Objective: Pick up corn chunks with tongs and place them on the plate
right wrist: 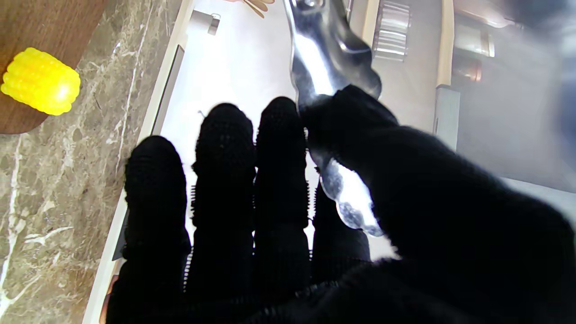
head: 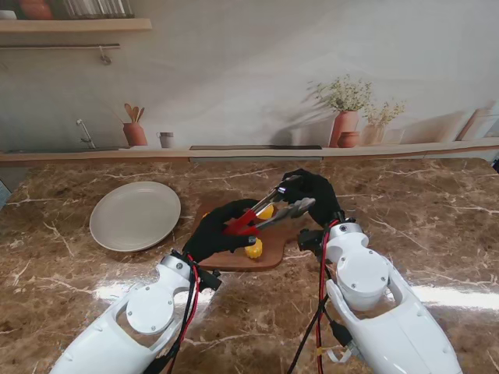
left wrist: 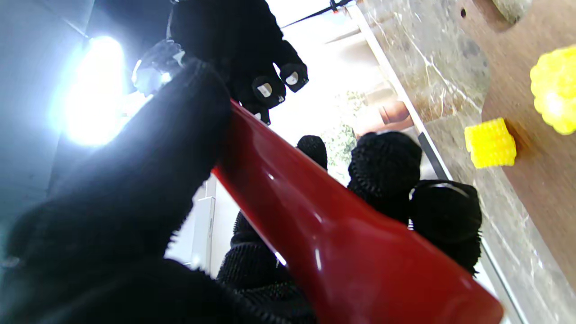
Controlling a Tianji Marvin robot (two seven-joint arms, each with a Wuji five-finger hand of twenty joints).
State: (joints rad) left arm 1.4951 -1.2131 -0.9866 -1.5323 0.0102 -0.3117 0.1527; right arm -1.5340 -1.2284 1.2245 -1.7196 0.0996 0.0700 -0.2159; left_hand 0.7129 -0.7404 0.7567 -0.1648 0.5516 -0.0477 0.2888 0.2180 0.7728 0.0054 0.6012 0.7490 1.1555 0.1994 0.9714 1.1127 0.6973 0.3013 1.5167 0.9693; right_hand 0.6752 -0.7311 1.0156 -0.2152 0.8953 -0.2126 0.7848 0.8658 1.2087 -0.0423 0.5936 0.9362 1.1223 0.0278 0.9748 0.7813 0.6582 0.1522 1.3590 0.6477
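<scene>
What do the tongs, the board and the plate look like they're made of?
Tongs: shiny, mirror-like arms suggest polished metal; the glossy red handle end could be plastic or silicone. Cutting board: brown with visible grain, likely wood. Plate: smooth, off-white, matte; ceramic or melamine, can't tell.

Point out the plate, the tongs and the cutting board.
plate (head: 134,216): stand view, bare centre.
tongs (head: 242,224): stand view, red handle between the hands.
cutting board (head: 277,251): stand view, bare wood near its right edge.

Both arms reached in from the near corners and met mid-worktop, the black-gloved left hand (head: 221,231) curled closed with thumb clamped down, the right hand (head: 313,195) likewise pinched shut, fingers side by side.
</scene>
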